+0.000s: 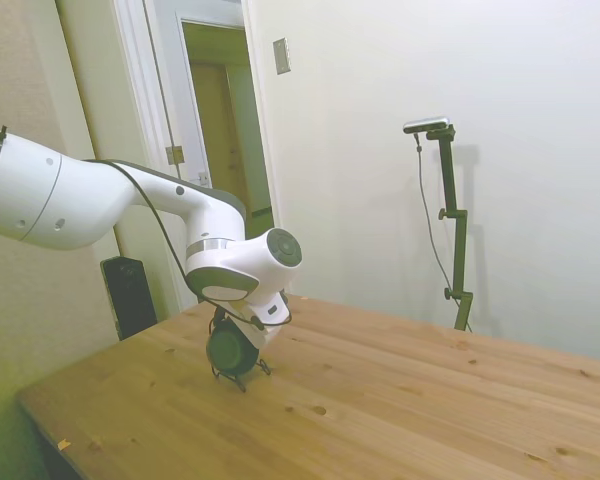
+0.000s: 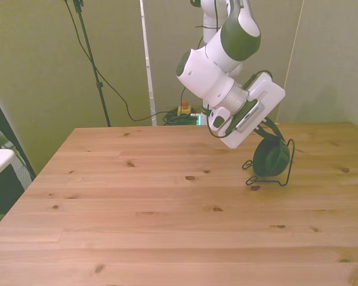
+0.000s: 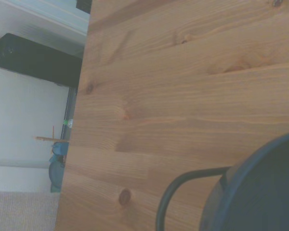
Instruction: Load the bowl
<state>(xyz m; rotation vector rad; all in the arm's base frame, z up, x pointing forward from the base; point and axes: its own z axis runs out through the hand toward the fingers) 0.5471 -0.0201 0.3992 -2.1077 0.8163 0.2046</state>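
Wooden worktop (image 2: 137, 202) fills most of the front view, bare pine planks with knots. White arm (image 1: 100, 200) reaches in from the side view's left, wrist bent down over the worktop's part at the front view's right.

Tool (image 2: 268, 140) sits right at the bowl, at its top edge, well above the worktop. Fingers show in the front view, reaching down from the white wrist housing and closed on the bowl's top edge.

Bowl (image 2: 271, 158) dark green, round, matte. It stands on edge in the rack, not flat: its round face looks toward the front camera, so its axis runs roughly level rather than vertical. Whether the face shown is the mouth or the base, cannot tell. In the side view the bowl (image 1: 230, 350) shows as a dark disc directly under the wrist. Wrist view catches a blurred dark curved rim (image 3: 260, 192) close by.

Rack (image 2: 286, 170) thin black wire, feet on the worktop, one loop rising beside the bowl on the front view's right. The bowl rests within it. A wire loop (image 3: 183, 192) also shows in the wrist view, next to the rim.
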